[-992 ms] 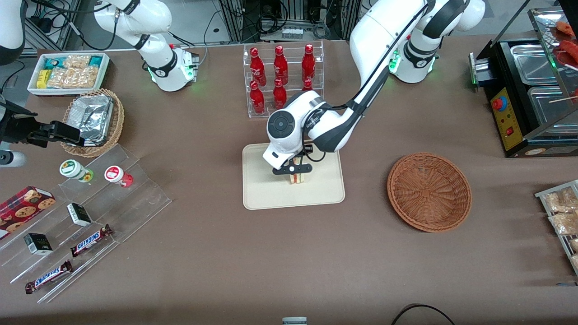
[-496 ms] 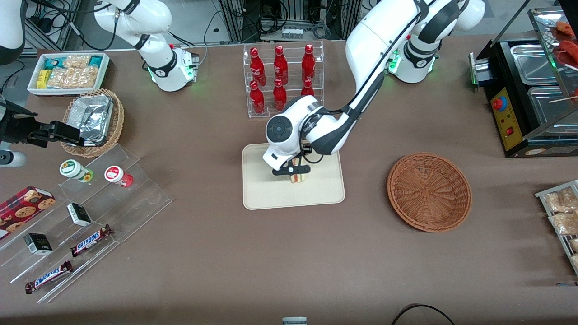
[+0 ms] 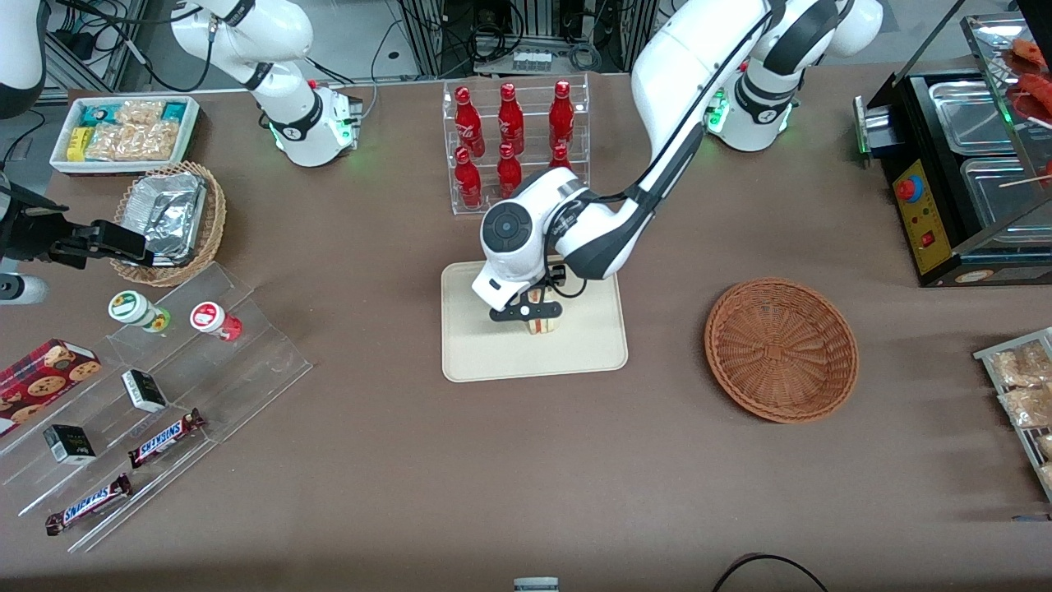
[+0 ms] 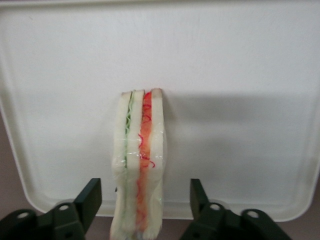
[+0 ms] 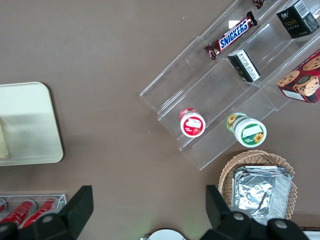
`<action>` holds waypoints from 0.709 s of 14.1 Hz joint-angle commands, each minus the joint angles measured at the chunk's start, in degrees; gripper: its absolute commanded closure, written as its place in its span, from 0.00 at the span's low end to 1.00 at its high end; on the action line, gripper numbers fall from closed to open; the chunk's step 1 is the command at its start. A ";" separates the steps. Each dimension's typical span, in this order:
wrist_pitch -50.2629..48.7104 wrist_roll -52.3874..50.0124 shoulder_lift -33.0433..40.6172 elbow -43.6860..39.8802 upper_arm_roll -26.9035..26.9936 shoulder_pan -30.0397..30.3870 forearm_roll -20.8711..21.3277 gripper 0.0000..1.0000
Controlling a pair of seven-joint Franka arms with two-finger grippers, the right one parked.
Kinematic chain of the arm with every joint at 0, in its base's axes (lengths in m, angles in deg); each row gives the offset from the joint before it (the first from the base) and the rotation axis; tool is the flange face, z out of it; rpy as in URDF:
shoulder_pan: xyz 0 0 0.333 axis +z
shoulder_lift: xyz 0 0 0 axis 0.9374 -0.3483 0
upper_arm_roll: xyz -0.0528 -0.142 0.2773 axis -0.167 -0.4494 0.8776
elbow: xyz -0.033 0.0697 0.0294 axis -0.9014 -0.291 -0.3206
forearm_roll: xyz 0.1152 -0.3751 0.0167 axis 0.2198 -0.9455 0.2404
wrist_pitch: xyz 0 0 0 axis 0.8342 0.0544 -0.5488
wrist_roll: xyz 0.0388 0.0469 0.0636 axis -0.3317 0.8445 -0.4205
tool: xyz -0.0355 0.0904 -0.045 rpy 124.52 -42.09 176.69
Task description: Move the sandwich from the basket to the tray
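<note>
Standing on edge on the tray [image 3: 493, 358], the sandwich [image 4: 139, 160] shows green and red-orange filling. Gripper [image 3: 530, 312] hovers directly over it, fingers [image 4: 90, 197] spread wide, one on each side, clear of the bread. Basket [image 3: 781, 349] sits on the desk [image 3: 526, 477] toward the working arm's end.

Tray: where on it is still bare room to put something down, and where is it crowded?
The tray is bare along its rim nearest the front camera and toward the parked arm's end. Its middle is crowded: the sandwich stands there on edge, with the gripper open just above it, fingers apart from the bread.
</note>
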 commanded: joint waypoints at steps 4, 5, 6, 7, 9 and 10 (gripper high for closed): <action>-7.88 -0.43 12.02 0.22 0.29 8.40 0.02 0.00; -9.63 0.01 13.52 0.22 0.29 9.73 0.20 0.00; -12.09 0.45 15.45 0.22 0.29 11.04 0.46 0.00; -14.29 0.63 16.95 0.22 0.29 12.62 0.64 0.00; -17.72 3.16 20.20 0.66 0.29 16.31 0.64 0.00; -19.91 6.14 21.87 0.84 0.29 18.33 0.64 0.00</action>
